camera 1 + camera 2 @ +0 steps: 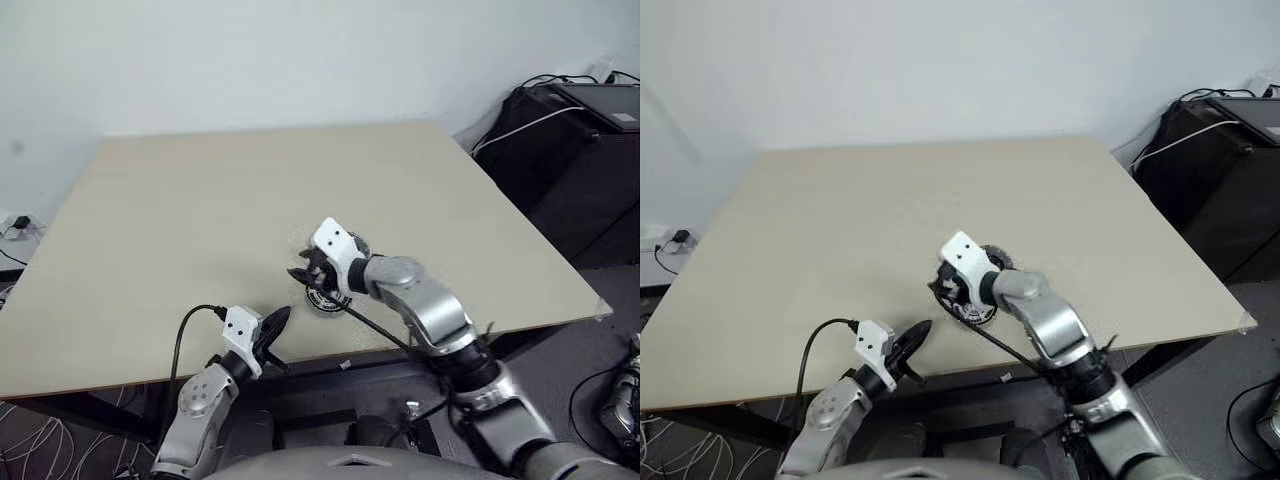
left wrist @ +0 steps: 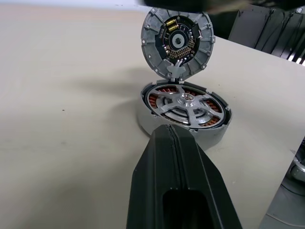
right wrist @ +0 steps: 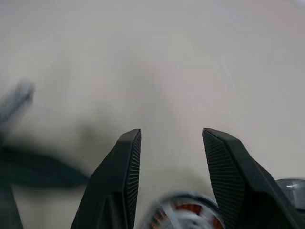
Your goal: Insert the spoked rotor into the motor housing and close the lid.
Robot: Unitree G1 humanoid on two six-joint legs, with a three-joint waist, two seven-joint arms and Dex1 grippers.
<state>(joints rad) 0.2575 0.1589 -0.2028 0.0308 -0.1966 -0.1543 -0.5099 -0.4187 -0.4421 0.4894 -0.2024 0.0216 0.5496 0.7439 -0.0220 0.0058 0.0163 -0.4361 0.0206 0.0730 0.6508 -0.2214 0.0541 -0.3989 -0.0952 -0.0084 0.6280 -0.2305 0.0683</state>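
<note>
The rotor (image 2: 187, 106) is sitting inside the housing (image 2: 217, 136), just ahead of the left gripper (image 2: 177, 138), whose fingers are pressed together. The lid (image 2: 177, 42) is standing tilted above the housing's far rim, dark circuit face toward the rotor. The right gripper (image 3: 169, 143) is hovering directly over the parts, fingers spread and holding nothing. Judged best: lower the lid squarely, centring it on the hub before pressing evenly.

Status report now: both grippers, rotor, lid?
Left gripper shut, short of the motor. Right gripper open, empty. Shiny silver spoked rotor seated in the copper-wound motor housing. Round grey lid upright, not closed.
</note>
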